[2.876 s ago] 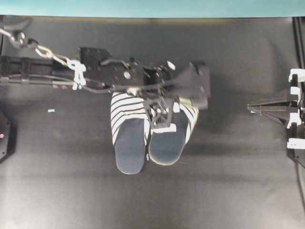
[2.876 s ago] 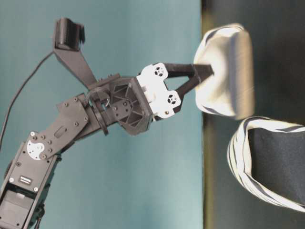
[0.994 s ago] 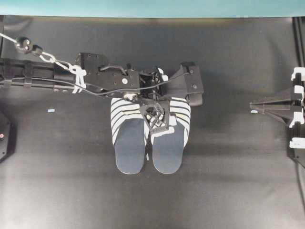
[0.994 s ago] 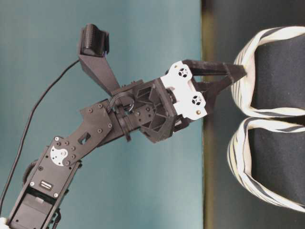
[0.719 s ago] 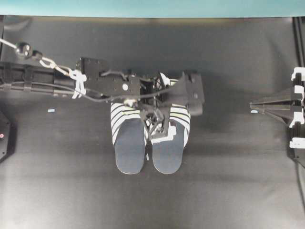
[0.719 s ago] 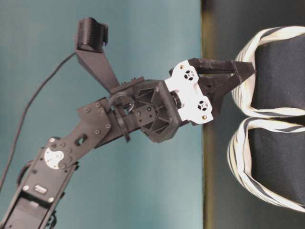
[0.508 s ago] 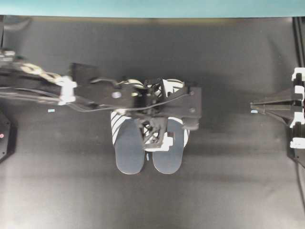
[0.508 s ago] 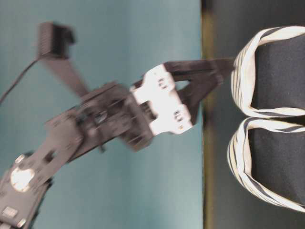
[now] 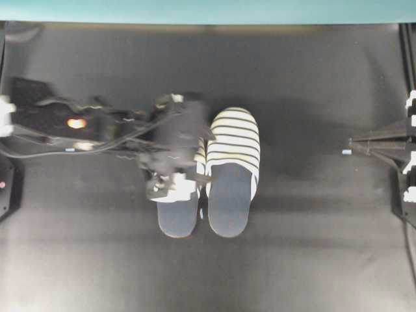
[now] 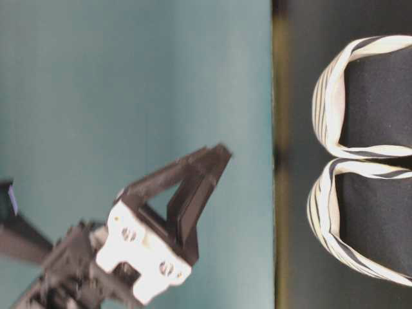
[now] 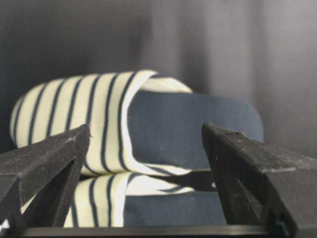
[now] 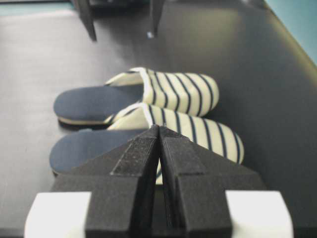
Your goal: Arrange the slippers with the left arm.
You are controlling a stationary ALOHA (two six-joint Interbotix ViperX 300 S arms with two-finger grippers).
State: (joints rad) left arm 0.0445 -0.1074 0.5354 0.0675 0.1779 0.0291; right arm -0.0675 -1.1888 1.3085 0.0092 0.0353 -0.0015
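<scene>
Two striped slippers lie side by side with toes toward the back edge. The right slipper point(image 9: 232, 170) shows in full. The left slipper point(image 9: 177, 220) is partly hidden under my left gripper point(image 9: 174, 182), which hangs blurred above it. In the left wrist view the jaws stand wide apart with nothing between them, and both slippers point(image 11: 148, 124) lie beyond. At table level the left gripper point(image 10: 215, 161) is raised clear of the slippers point(image 10: 360, 219). My right gripper point(image 9: 353, 140) is shut and empty at the right edge, pointing at the slippers point(image 12: 168, 91).
The black table mat point(image 9: 292, 260) ends at a teal wall point(image 9: 208, 10) along the back. A small pale scrap point(image 9: 346, 152) lies just in front of the right gripper's tip. A white speck point(image 9: 201, 213) sits between the slippers' heels.
The left gripper has let go of the right slipper, which now lies flat beside the other. The arm has drawn back to the left and lifted. The right arm has stayed put.
</scene>
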